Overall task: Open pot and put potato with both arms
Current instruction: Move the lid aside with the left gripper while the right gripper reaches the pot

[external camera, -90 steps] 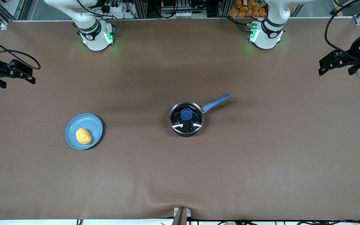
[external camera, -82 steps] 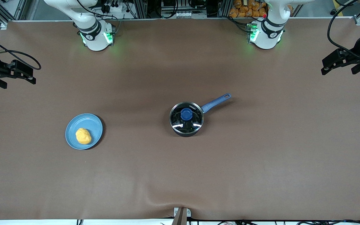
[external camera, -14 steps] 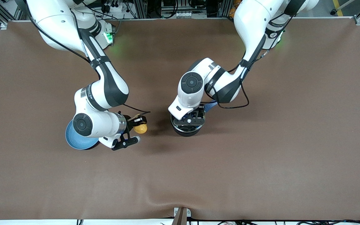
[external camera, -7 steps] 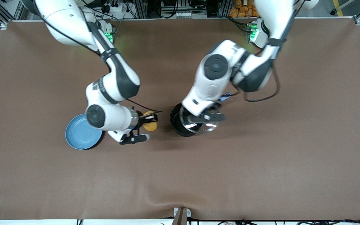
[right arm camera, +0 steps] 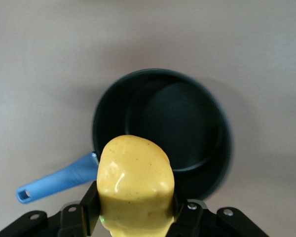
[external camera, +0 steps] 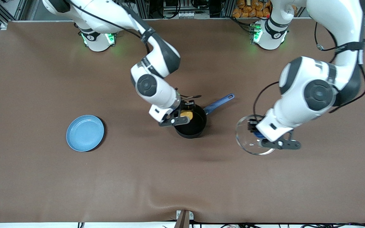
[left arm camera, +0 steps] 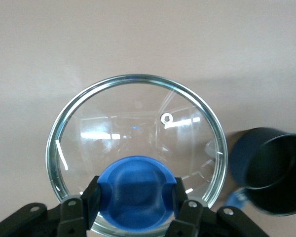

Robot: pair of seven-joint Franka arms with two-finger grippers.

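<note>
Over the round black pot [external camera: 190,126], right fingers [right arm camera: 91,205] clamp the lumpy potato [right arm camera: 135,185]; left fingers [left arm camera: 92,197] clamp the glass lid's knob [left arm camera: 134,190].

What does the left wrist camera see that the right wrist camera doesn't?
Only the left wrist view shows the glass lid, with the left gripper shut on its blue knob, over bare table.

Only the right wrist view shows the potato, clamped in the right gripper over the pot's rim, and the pot's whole blue handle.

Both show the open black pot, empty inside, and the brown table.
</note>
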